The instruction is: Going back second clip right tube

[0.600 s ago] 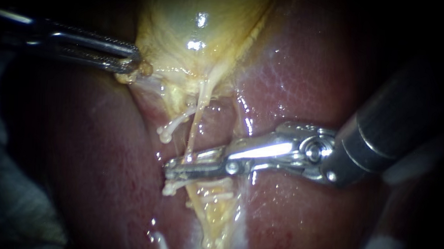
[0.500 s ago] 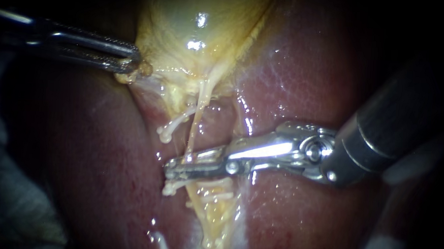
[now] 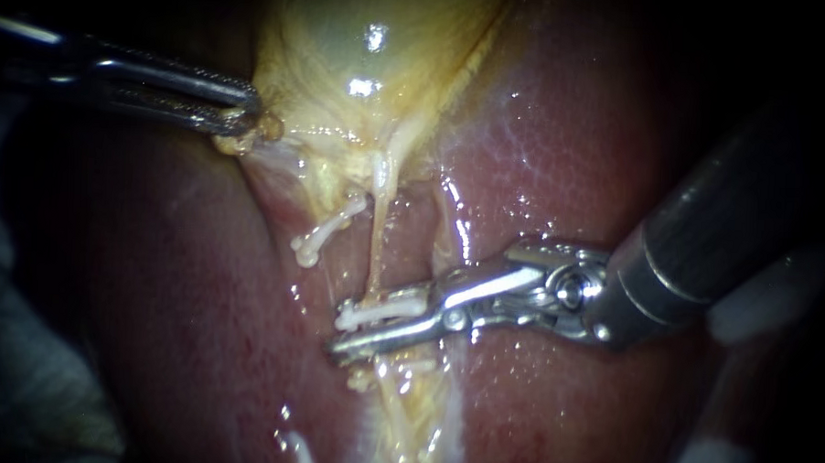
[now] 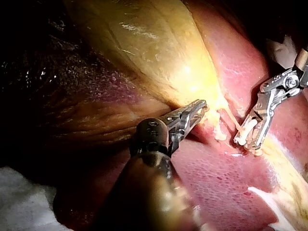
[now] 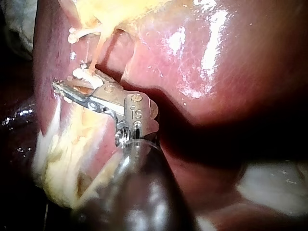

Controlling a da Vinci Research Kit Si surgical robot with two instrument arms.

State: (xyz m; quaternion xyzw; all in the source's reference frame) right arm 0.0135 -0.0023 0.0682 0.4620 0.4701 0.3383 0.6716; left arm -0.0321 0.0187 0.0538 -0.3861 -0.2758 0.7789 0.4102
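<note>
Clip (image 3: 379, 311), white and small, lies shut across the right tube (image 3: 377, 230) low in the field, where the tube meets the yellow strand on the liver (image 3: 571, 155). It reads as light and stiff. The tube is thin, wet, soft and drawn taut from the gallbladder (image 3: 345, 55), so it is probably slippery and easily torn. The clip should therefore not be gripped or dragged, and the safest course for the jaws is to clear it along their own line. The right instrument (image 3: 372, 331) has its jaws apart, the clip between them and close to the upper one. The left instrument (image 3: 247, 116) has its jaws clamped on the gallbladder's lower edge, a sound place to hold, and keeps the tube stretched. A left clip (image 3: 319, 237) sits well apart on the other strand. It cannot be told whether the upper jaw touches the clip. The clip's far end and latch are hard to make out. White bits (image 3: 361, 381) under the lower jaw are partly covered and unclear. Both shafts run off into darkness.
</note>
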